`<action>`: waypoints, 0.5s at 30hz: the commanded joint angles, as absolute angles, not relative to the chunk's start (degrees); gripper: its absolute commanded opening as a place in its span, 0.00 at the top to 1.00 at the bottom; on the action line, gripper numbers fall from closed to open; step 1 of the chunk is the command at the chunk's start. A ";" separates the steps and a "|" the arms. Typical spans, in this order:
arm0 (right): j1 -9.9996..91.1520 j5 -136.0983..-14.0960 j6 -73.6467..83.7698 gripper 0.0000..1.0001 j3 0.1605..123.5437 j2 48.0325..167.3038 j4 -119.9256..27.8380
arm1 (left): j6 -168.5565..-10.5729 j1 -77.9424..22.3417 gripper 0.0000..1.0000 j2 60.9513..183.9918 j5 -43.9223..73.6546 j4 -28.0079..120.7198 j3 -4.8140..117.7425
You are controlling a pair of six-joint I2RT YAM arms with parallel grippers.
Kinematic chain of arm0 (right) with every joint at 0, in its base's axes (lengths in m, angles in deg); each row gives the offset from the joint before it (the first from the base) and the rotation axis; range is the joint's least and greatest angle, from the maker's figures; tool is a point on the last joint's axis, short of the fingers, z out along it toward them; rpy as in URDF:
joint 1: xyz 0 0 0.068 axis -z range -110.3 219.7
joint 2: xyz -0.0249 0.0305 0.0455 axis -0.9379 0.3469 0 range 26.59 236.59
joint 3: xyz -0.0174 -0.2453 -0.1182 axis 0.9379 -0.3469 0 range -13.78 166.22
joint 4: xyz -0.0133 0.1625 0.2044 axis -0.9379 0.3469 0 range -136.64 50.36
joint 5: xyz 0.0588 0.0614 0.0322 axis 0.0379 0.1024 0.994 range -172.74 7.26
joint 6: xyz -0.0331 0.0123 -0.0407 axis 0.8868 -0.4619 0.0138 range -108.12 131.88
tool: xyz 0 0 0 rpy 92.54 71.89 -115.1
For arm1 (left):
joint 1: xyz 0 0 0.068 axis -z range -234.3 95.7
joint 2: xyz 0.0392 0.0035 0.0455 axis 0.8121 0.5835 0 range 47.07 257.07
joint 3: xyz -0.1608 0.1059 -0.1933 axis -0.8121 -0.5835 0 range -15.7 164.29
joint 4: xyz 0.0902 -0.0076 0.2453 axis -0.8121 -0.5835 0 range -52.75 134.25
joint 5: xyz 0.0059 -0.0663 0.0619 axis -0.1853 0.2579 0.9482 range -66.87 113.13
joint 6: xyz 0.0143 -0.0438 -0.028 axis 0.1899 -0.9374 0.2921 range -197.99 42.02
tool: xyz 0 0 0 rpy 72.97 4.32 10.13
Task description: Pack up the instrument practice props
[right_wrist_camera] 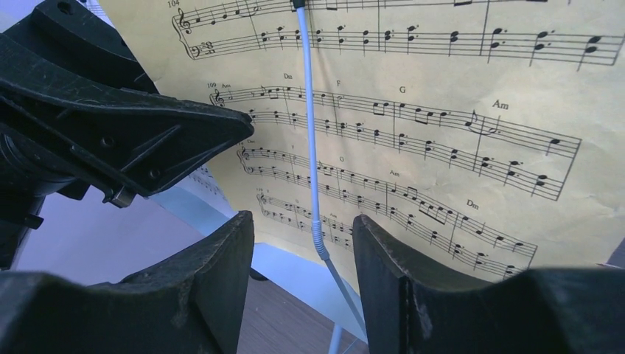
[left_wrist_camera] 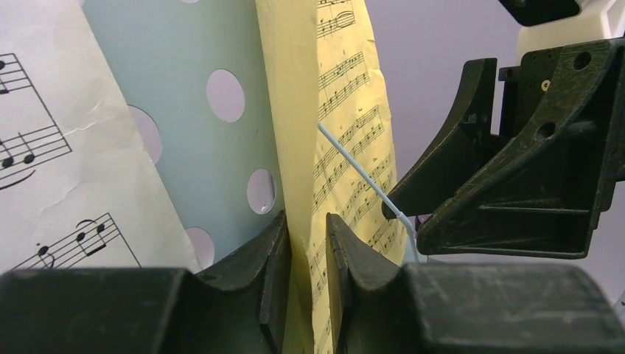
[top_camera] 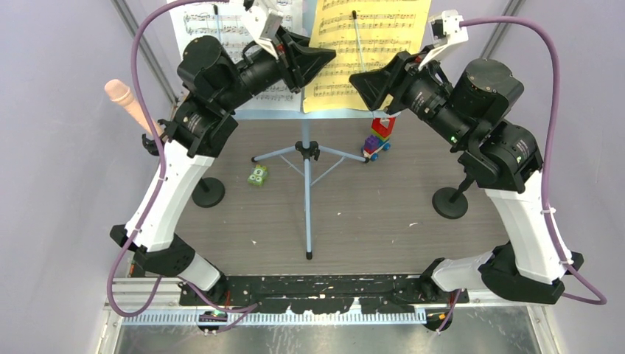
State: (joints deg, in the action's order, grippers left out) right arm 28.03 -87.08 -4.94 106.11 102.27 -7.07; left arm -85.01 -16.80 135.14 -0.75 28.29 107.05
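Standing by the table, I take the pale-blue music rack (top_camera: 306, 199) as my mark, its tripod planted mid-table. Far to its left a peach microphone (top_camera: 125, 99) tilts upward, its lower end hidden behind the left arm. A black round-based mic holder (top_camera: 208, 192) sits by that arm too. A white score sheet (top_camera: 197, 26) rests on the rack's left half, and a small green block (top_camera: 257, 175) lies just left of the tripod legs.

At the rack's middle the left gripper (left_wrist_camera: 306, 221) has its jaws narrowly parted, and the left edge of the yellow score sheet (top_camera: 383, 37) lies between them, not clamped. On the rack's right side the right gripper (right_wrist_camera: 302, 225) gapes wide and holds nothing. A thin wire page clip (right_wrist_camera: 309, 140) lying over the yellow sheet shows between its fingers. A colourful toy brick car (top_camera: 377, 139) sits by the right tripod foot, and a second mic holder (top_camera: 449, 203) stands further right.
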 commanded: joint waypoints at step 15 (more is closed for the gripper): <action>27.85 -88.18 -4.04 0.54 108.28 104.40 -12.92 | -84.14 -17.13 0.84 132.43 2.56 31.90 105.85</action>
State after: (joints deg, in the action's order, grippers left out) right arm 28.03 -87.43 -4.70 106.44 103.78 -9.71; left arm -84.95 -16.83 134.13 1.33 29.09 105.81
